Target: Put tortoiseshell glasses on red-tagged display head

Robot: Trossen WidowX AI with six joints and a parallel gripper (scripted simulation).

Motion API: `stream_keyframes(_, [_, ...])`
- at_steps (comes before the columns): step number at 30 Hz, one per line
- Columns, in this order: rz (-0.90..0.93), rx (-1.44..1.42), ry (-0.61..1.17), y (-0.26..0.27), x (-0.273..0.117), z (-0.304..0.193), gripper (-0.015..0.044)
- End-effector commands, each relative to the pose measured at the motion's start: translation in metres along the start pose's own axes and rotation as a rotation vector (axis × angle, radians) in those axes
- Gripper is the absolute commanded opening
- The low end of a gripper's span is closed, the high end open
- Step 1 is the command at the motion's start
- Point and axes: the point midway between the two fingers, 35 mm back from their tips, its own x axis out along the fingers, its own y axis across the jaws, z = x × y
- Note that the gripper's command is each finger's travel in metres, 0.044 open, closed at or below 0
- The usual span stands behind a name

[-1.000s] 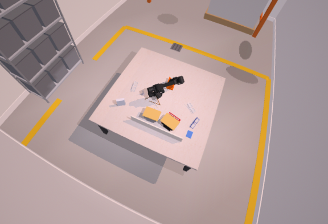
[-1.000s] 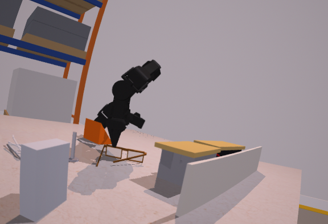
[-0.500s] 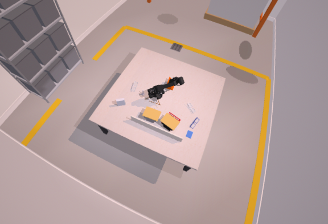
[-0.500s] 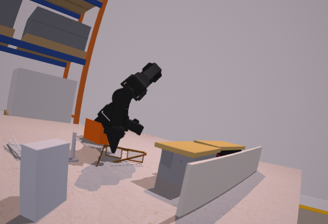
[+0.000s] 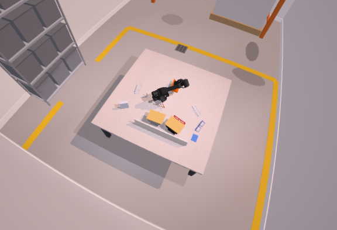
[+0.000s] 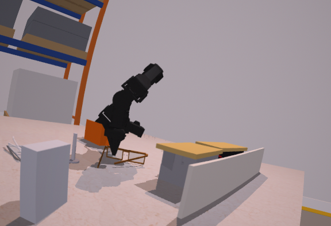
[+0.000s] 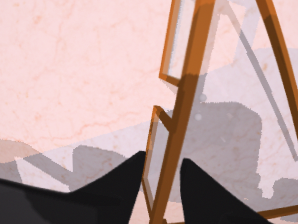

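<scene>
The tortoiseshell glasses stand over the table in front of the arm, temples spread. My gripper points down at them; its fingertips are on either side of the long front bar near one end, with a gap visible in the wrist view, so it is partly open. Two display heads with flat yellow tops stand side by side: one head nearer the arm, the other head with a red frame-like item at its front. I cannot make out a red tag.
A pale low wall stands behind the heads. A pale block, a small post, blue glasses, a blue square, clear glasses and an orange block are on the table.
</scene>
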Motion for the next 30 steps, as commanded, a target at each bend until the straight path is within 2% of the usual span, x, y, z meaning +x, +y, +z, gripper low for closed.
stream_keyframes(1, [0.0,0.0,0.0,0.0,0.0,0.0,0.0093])
stream_keyframes(15, [0.0,0.0,0.0,0.0,0.0,0.0,0.0])
stream_keyframes(20, [0.0,0.0,0.0,0.0,-0.003,0.0,0.0])
stream_keyframes(30, [-0.004,0.003,0.002,-0.006,-0.053,0.002,0.0])
